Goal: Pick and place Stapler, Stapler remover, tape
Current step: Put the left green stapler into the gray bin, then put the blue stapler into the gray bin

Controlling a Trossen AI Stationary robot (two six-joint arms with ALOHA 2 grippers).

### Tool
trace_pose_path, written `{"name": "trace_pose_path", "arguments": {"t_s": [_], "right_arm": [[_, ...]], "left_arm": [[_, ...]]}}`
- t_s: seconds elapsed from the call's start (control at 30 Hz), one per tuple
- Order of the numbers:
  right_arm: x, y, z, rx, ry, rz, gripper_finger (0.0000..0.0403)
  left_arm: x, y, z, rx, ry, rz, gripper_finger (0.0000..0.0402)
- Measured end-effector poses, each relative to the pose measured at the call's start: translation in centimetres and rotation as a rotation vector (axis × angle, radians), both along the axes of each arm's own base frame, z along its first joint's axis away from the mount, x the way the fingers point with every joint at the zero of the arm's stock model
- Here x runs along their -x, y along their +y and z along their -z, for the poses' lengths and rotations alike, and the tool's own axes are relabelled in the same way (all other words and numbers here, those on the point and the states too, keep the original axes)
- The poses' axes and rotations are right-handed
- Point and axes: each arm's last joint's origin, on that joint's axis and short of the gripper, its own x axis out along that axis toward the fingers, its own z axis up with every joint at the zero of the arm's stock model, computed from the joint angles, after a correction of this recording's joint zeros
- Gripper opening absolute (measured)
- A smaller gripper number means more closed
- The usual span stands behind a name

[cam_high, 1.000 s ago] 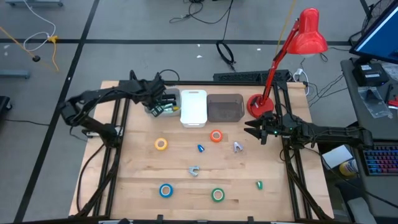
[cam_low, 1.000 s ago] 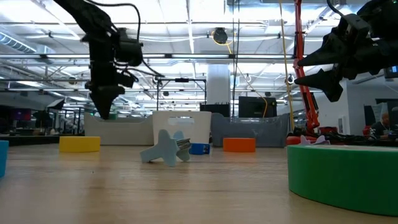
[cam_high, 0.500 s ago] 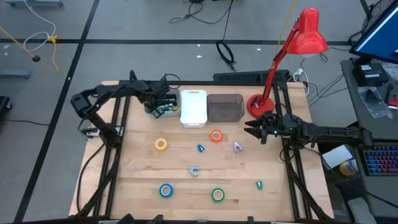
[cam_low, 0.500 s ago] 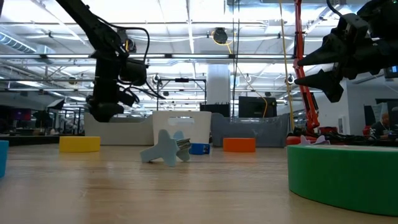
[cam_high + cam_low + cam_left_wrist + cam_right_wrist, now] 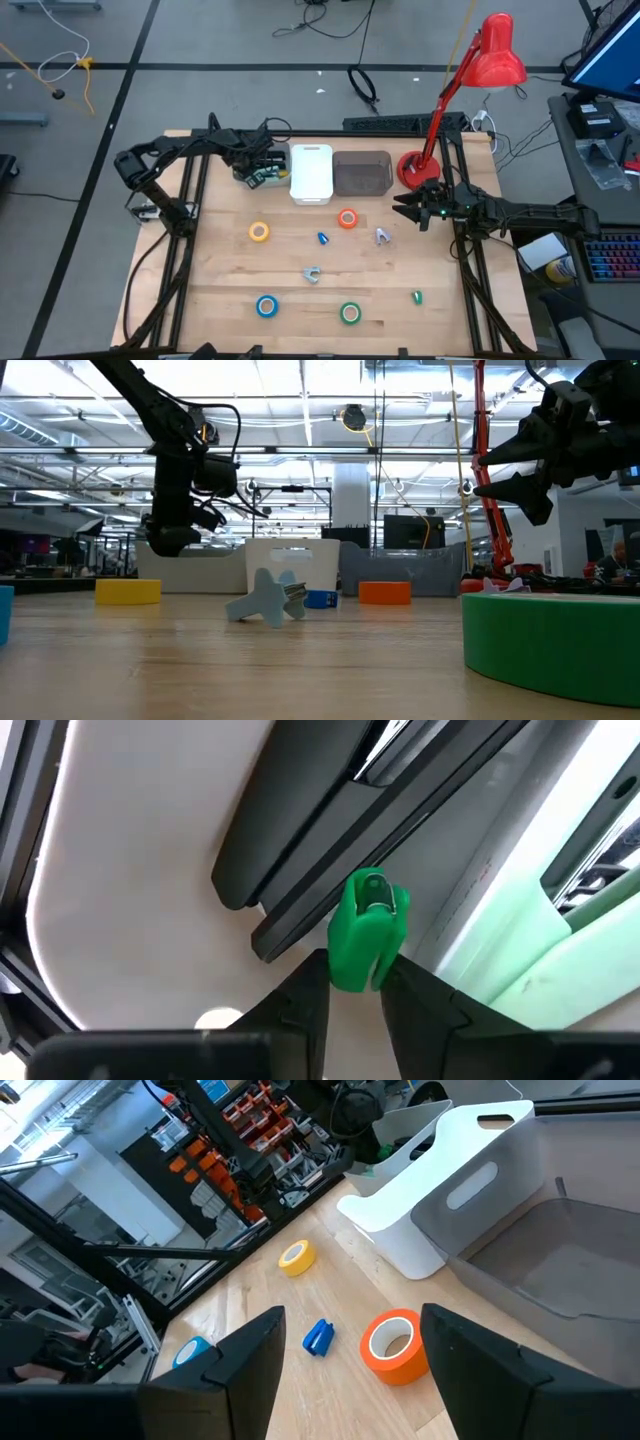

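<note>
My left gripper [image 5: 355, 982] points down into a pale bin [image 5: 120, 880] at the table's far left [image 5: 252, 176] and is shut on a green stapler remover [image 5: 365, 925]. The black stapler [image 5: 340, 820] lies on that bin's floor, right under the remover. Yellow [image 5: 259, 232], orange [image 5: 347, 219], blue [image 5: 266, 306] and green [image 5: 350, 313] tape rolls lie flat on the table. My right gripper [image 5: 400, 207] stands open and level at the table's right edge, touching nothing. My left gripper pinches the green stapler remover by its near end [image 5: 350, 975] between its two fingertips. The fingers come from above and point down into the bin. The remover's far end lies over the black stapler; whether it rests on it cannot be told.
A white bin [image 5: 311, 175] and a grey bin [image 5: 362, 173] stand along the far edge, with a red desk lamp [image 5: 420, 165] at the far right. Small stapler removers lie loose mid-table: blue [image 5: 323, 238], grey [image 5: 382, 236], grey-blue [image 5: 312, 274] and green [image 5: 417, 296].
My left gripper has sunk toward the bin at the far left, carrying the green stapler remover down with it, and has then kept still.
</note>
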Motion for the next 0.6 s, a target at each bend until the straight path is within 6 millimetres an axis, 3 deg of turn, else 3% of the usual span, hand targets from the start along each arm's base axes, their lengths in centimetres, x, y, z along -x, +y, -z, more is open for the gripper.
{"name": "trace_pose_path", "arguments": {"t_s": [0.33,0.6], "right_arm": [[0.0,0.0,0.0,0.003,0.0,-0.003,0.0228],[0.0,0.0,0.0,0.011,0.001,-0.006,0.0228]], "left_arm": [[0.0,-0.1,-0.5,0.002,0.001,-0.006,0.0179],[-0.4,0.3,-5.3,-0.075,-0.066,-0.084,0.021]]}}
